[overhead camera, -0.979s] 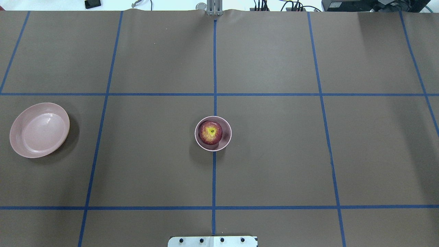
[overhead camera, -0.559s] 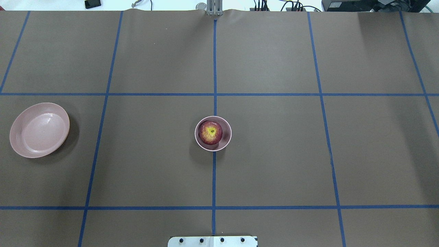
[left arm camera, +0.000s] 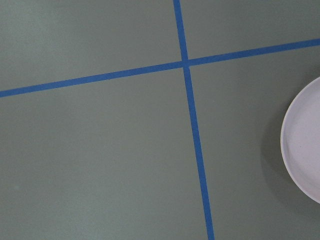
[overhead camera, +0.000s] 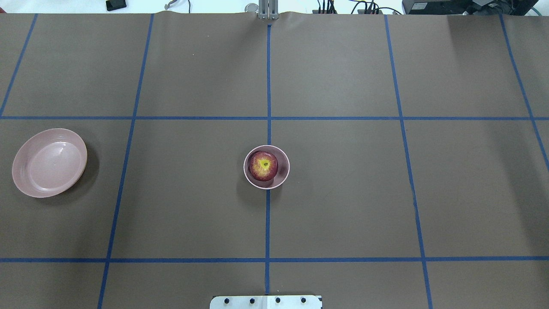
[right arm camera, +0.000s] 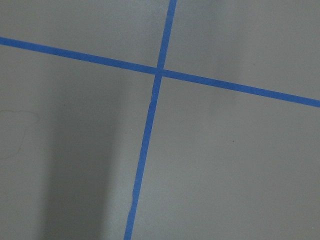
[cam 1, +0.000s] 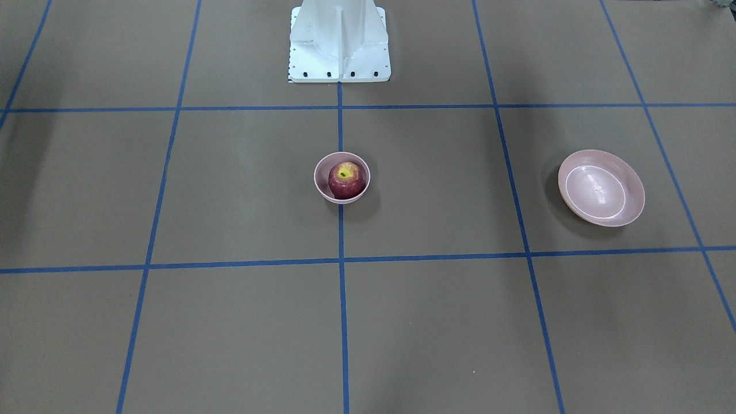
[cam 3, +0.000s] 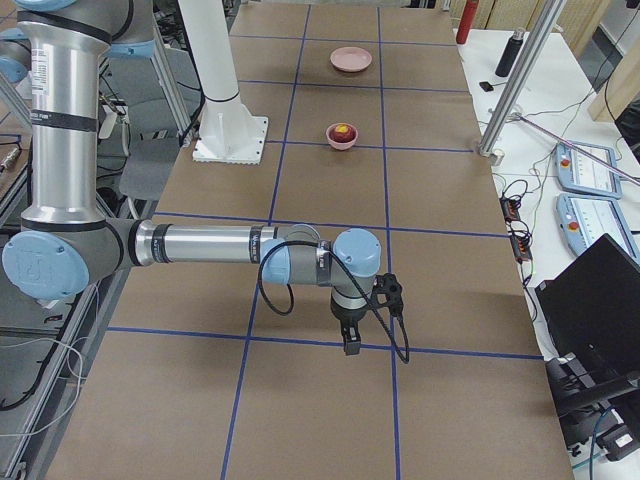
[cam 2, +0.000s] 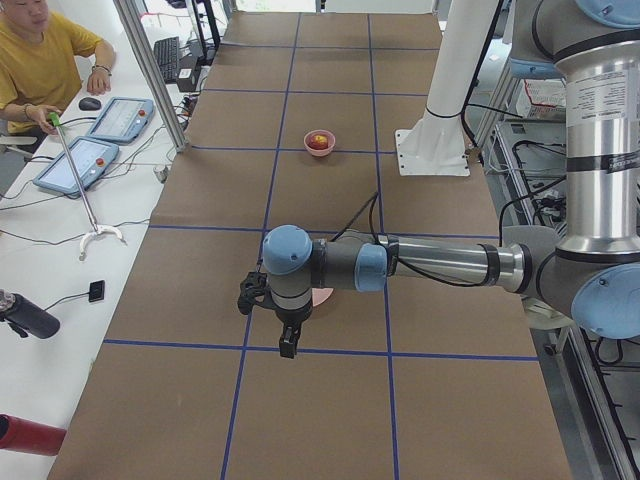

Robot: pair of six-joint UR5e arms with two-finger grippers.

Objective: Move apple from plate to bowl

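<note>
The dark red apple (overhead camera: 263, 165) sits inside the small deep pink bowl (overhead camera: 283, 177) at the table's centre; both also show in the front view, apple (cam 1: 346, 179) and bowl (cam 1: 319, 175). The wide shallow pink plate (overhead camera: 49, 163) lies empty at the overhead view's far left, and its rim shows in the left wrist view (left arm camera: 305, 145). My left gripper (cam 2: 288, 346) hangs above the table near the plate. My right gripper (cam 3: 352, 346) hangs over the table's other end. Both show only in side views, so I cannot tell whether they are open or shut.
Blue tape lines divide the brown table into squares. The robot's white base (cam 1: 339, 40) stands behind the bowl. An operator in yellow (cam 2: 40, 60) sits beyond the table's far side, with tablets and a pole there.
</note>
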